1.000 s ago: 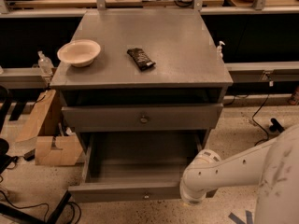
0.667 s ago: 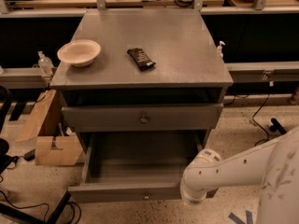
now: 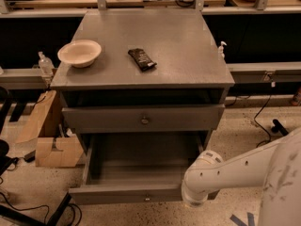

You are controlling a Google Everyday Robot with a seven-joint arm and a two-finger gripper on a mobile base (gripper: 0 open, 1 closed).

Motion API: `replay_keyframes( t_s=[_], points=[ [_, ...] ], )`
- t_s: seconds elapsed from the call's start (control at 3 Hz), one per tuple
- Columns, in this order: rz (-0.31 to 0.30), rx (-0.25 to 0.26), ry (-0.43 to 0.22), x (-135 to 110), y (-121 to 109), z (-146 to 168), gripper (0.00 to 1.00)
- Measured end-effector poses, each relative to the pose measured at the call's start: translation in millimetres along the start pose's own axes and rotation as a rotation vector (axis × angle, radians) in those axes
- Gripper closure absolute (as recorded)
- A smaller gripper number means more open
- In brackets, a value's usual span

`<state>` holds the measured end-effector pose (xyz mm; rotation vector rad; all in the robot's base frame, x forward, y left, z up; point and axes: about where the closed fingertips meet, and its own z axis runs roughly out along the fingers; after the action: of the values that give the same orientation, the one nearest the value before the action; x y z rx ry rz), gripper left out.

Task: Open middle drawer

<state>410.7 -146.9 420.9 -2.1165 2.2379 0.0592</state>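
Note:
The middle drawer (image 3: 146, 195) is pulled far out at the bottom of the grey cabinet. Its inside is bare and its small round knob sits at the centre of the low front. My white arm (image 3: 244, 166) comes in from the lower right. Its round joint (image 3: 201, 182) sits over the drawer's front right corner. My gripper does not show; it is hidden by the arm or out of the view. Above, another grey drawer front with a round knob (image 3: 145, 120) stands slightly out, with a dark gap over it.
On the cabinet top (image 3: 188, 55) lie a white bowl (image 3: 79, 52) at the left and a dark snack bar (image 3: 142, 59) in the middle. Cardboard boxes (image 3: 44, 135) stand on the floor at the left. Cables (image 3: 263, 112) run along the floor at the right.

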Motion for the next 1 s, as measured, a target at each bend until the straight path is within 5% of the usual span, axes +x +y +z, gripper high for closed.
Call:
replay_keyframes(
  t_s=[0.33,1.0],
  points=[
    [0.000,0.000,0.000,0.0,0.0,0.0,1.00],
    [0.000,0.000,0.000,0.0,0.0,0.0,0.59]
  ],
)
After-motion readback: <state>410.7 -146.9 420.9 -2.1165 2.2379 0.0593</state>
